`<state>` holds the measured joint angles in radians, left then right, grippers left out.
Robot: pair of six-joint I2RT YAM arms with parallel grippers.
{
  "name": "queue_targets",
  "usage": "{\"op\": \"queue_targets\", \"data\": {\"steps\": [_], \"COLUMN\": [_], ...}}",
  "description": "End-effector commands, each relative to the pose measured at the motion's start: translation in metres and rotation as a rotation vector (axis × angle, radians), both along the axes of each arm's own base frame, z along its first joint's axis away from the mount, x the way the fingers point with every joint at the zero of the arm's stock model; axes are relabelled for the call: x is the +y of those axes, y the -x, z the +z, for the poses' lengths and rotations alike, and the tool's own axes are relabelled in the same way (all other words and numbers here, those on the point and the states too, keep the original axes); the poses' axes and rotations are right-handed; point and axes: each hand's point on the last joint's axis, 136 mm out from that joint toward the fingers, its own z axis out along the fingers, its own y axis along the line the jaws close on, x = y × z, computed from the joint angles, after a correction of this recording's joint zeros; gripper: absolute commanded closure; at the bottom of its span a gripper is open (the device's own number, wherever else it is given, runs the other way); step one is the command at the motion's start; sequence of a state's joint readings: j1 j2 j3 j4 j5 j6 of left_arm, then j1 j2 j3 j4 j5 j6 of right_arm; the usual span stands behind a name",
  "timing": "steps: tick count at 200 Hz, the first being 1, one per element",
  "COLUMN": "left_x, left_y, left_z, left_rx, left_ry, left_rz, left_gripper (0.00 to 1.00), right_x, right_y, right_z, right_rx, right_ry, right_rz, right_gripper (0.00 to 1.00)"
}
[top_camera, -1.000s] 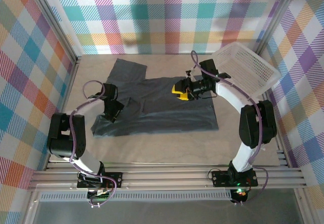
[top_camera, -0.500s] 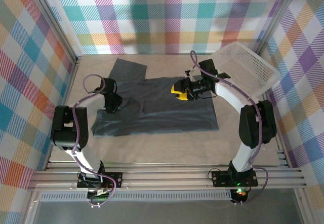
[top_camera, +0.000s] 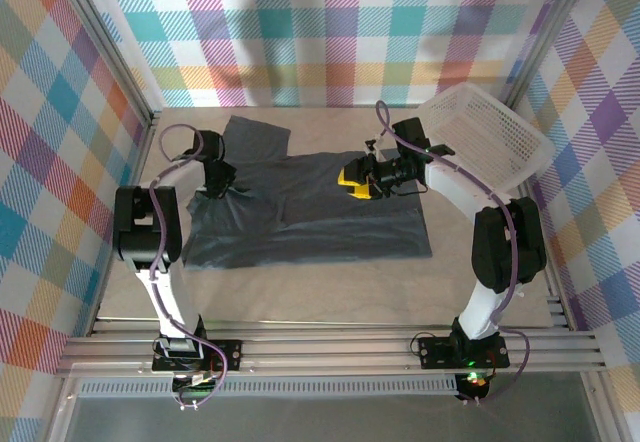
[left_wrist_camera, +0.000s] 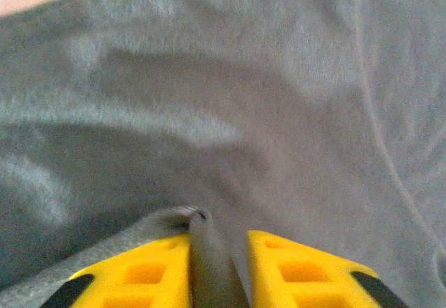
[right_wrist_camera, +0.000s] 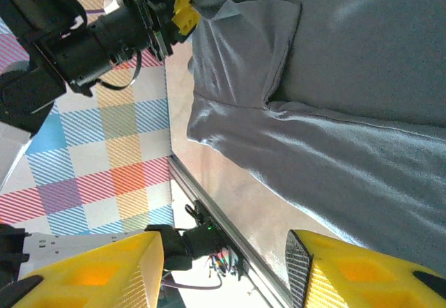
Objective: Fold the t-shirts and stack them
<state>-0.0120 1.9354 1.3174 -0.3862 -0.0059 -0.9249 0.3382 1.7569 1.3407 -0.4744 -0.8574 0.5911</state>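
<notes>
A dark slate-grey t-shirt (top_camera: 320,212) lies spread on the table, one sleeve reaching toward the back left. My left gripper (top_camera: 216,178) is at the shirt's left side. In the left wrist view its yellow fingers (left_wrist_camera: 293,266) stand partly open around a raised fold of the t-shirt (left_wrist_camera: 209,252). My right gripper (top_camera: 352,180) hovers over the shirt's upper right part. It (right_wrist_camera: 223,273) stands half open with nothing between its fingers. From there I see the t-shirt (right_wrist_camera: 334,106) and the left gripper (right_wrist_camera: 182,3) at its edge.
A white mesh basket (top_camera: 487,134) leans tilted at the back right, just beyond the right arm. Plaid walls close the table on three sides. A metal rail (top_camera: 330,347) runs along the near edge, with bare table in front of the shirt.
My left gripper has narrowed around a fold of the t-shirt and moved toward the back of the table, drawing the cloth's left side with it. The right arm has not moved.
</notes>
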Motion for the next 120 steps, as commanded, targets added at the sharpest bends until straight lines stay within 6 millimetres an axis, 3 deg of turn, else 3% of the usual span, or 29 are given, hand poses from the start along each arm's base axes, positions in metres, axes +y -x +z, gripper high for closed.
{"op": "queue_targets", "data": {"steps": [1,15,50,75,98,120], "left_x": [0.017,0.022,0.025,0.006,-0.018,-0.027], "left_y": [-0.002,0.001,0.015,0.048,0.093,0.131], "left_z": [0.002,0.001,0.028,0.041,0.026,0.011], "left_rx": [0.052,0.088,0.059,0.074,0.186,0.272], "left_ry": [-0.026,-0.043,-0.085,-0.085,-0.033,0.001], "left_rz": [0.051,0.068,0.096,0.07,0.045,0.038], "left_gripper": [0.61,0.51,0.51,0.58,0.64,0.69], "right_x": [0.0,-0.001,-0.008,-0.031,-0.066,-0.1], "right_y": [0.007,0.008,0.005,0.004,0.008,0.017], "right_z": [0.006,0.002,-0.01,-0.037,-0.073,-0.101], "right_rx": [-0.003,0.002,0.012,0.053,0.128,0.182], "right_ry": [-0.007,0.011,0.073,0.205,0.345,0.499], "right_rz": [0.014,0.011,-0.022,-0.089,-0.163,-0.202], "right_gripper": [0.5,0.5,0.52,0.58,0.67,0.77]}}
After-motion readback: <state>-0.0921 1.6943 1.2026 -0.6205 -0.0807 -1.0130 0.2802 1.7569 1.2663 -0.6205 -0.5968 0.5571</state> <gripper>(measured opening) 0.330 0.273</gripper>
